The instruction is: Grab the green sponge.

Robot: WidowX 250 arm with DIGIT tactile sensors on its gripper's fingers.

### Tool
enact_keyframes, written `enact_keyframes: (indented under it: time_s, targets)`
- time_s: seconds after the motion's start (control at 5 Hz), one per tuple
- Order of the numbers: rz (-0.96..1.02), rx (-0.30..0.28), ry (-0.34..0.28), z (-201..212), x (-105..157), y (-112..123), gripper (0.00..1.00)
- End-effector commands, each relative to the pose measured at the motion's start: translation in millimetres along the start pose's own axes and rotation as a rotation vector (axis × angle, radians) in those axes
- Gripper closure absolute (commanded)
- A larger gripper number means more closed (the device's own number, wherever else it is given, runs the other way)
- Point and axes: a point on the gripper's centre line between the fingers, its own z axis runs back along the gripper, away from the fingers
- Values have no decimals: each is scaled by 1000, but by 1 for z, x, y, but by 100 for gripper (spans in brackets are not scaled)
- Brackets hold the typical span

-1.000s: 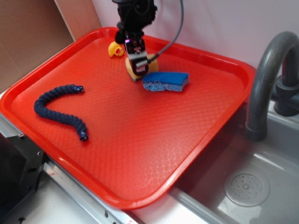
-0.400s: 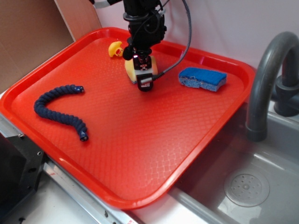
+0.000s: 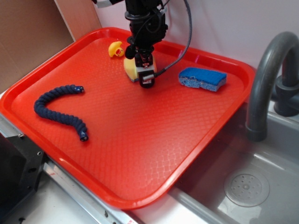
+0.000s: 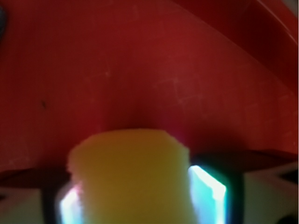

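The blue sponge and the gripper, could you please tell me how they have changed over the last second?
The blue sponge went from beside the green sponge to the right, towards the tray's edge. The gripper came forward over the green sponge, which now sits between its fingers. The duck and rope stayed put.

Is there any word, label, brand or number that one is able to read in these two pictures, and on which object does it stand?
None can be read.
The white patch with dark marks on the hand is too small and blurred to read.
The green sponge, blue sponge, rubber duck, rope, red tray and faucet show no text.
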Motion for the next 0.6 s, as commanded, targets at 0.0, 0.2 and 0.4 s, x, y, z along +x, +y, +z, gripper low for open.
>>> enact_keyframes:
  time_s: [0.0,0.2,0.4]
  targets:
    - [-7,58,-33,65,-14,-14,100]
    - [183,33,-76,112,-39,-15,100]
    - [343,30,-153,153,-67,-32,100]
